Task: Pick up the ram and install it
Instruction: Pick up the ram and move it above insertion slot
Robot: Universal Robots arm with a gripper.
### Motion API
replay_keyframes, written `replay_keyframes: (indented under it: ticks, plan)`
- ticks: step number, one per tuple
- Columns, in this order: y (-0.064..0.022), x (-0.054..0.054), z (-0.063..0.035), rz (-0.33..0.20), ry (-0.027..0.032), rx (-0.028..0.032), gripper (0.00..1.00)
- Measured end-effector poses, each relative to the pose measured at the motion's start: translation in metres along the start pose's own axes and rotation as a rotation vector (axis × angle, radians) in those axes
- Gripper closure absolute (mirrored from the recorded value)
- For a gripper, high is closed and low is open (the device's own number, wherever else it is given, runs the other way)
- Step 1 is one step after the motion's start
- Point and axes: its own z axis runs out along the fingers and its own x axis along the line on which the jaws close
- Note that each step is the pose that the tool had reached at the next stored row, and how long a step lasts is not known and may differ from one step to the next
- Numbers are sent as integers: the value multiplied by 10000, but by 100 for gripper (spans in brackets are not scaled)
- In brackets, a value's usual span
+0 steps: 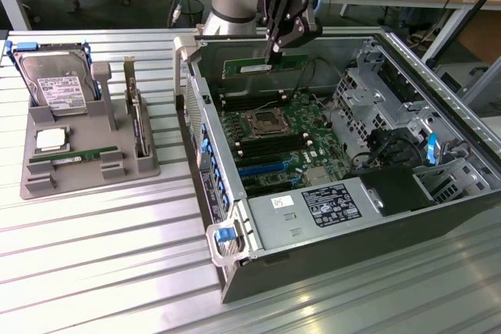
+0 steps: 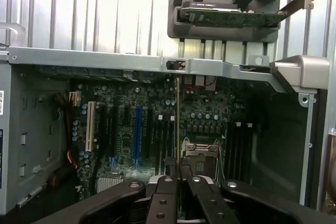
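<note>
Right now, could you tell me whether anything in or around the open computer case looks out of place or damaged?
Nothing stands out: the gripper holds the ram level over the motherboard, with no visible damage.

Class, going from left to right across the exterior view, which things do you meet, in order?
In order: hard drive → upright card → ram held in the fingers → metal drive cage.

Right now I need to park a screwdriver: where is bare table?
Bare table lies on the camera side of the grey tray and the case. Crowded inside the case, where the claw holds the ram over the motherboard.
</note>
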Motion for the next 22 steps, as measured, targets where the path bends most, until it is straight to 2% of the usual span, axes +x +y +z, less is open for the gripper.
replay_keyframes:
  ticks: [16, 22]
  plan:
    - [-242, 16, -11, 0, 1, 0, 87]
    - [-399, 26, -19, 0, 0, 0, 87]
